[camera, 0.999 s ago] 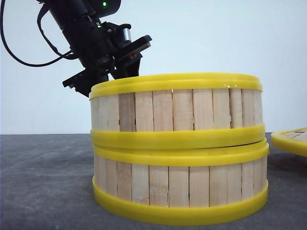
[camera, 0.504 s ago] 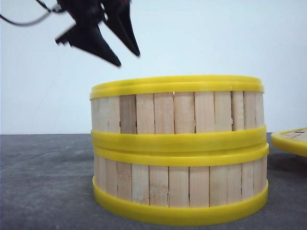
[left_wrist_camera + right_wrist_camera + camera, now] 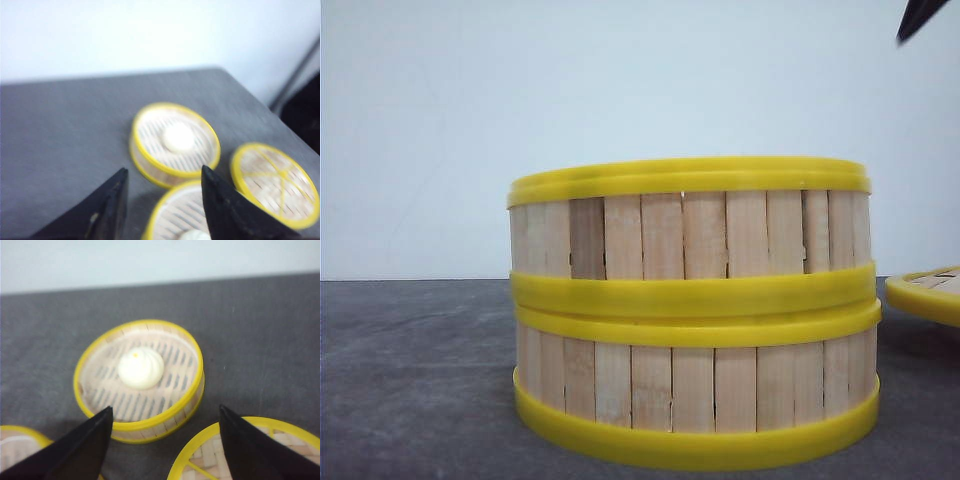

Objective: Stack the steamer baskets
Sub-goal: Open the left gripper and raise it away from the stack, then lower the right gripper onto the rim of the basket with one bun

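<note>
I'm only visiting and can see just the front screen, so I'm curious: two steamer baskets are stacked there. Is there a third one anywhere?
Observer: Yes. The right wrist view shows a third steamer basket standing alone on the table, not on the stack.
Operator: Is anything inside it?
Observer: One white bun sits on its slatted floor.
Operator: And the yellow edge at my far right?
Observer: That is a flat lid with crossing spokes, lying on the table near that basket.
</note>
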### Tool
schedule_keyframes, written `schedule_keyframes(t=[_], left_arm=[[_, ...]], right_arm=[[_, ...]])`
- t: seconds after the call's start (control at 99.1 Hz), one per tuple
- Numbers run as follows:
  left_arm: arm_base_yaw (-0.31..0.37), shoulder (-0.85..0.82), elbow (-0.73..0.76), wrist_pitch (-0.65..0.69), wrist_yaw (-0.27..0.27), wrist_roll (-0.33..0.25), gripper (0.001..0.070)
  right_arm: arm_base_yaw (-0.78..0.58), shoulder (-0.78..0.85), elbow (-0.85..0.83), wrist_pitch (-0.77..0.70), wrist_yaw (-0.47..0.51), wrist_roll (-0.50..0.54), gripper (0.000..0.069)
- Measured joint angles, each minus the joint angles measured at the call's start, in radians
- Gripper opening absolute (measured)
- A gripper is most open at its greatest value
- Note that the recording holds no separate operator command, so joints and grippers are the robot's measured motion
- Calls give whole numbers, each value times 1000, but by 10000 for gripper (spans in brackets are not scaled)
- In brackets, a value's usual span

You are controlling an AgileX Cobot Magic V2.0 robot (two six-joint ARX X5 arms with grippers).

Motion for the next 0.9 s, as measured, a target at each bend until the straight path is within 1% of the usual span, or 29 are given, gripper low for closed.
schedule_keyframes(t=[0.141, 0.232, 0.333, 0.515, 0.605, 0.696, 0.767, 0.898], left_arm=[[23, -117, -2, -146, -101, 17, 270], [32, -198, -44, -199, -123, 21, 270], [32, -297, -127, -230, -124, 15, 270], [32, -465, -235, -309, -124, -29, 270], [32, -517, -243, -364, -124, -51, 270], [32, -548, -243, -397, -124, -59, 270], [32, -563, -243, -411, -125, -68, 270], [32, -576, -243, -435, -125, -87, 270]], right_arm=[[0, 197, 108, 8, 0, 4, 416], [0, 323, 185, 9, 0, 7, 416], [0, 454, 253, 3, 1, 13, 416], [-8, 648, 322, -8, 1, 36, 416], [-16, 718, 344, -6, 1, 54, 416], [-27, 771, 361, 1, 10, 71, 405], [-35, 803, 364, 9, 28, 87, 386], [-42, 858, 364, 13, 29, 112, 335]])
